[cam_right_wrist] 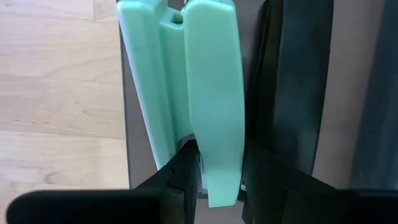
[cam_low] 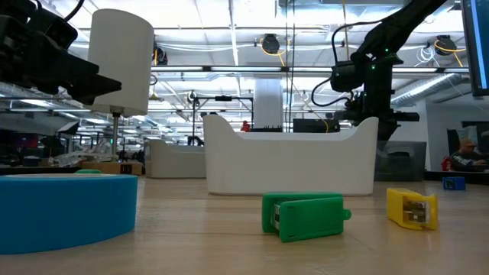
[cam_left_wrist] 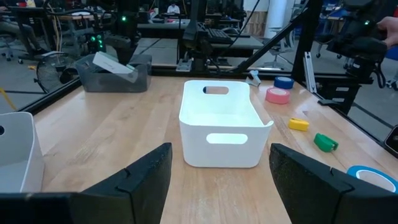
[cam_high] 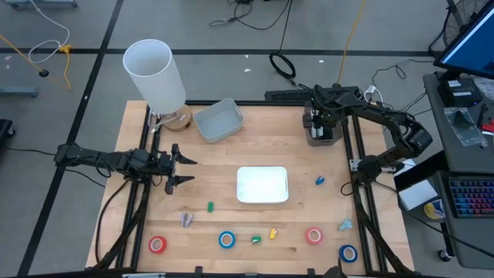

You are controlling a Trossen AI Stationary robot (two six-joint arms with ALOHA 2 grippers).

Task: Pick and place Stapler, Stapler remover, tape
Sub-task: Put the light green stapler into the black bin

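The right hand (cam_right_wrist: 217,177) grips a mint-green plastic stapler (cam_right_wrist: 186,93) over the dark bin (cam_high: 320,133) at the worktop's far right, its long axis running straight out from the fingers. The left hand (cam_high: 185,171) waits open, facing the white tub (cam_high: 262,185).

My bench is a pale wooden table (cam_high: 231,166) standing on a grey floor (cam_high: 93,31) marked with dark lines, with black cables (cam_high: 282,66) trailing across it. To one side sits a desk with a keyboard (cam_high: 471,197) and a lit monitor (cam_high: 471,42). Beyond, I see strip lights (cam_low: 229,30) under an open ceiling and more workstations.
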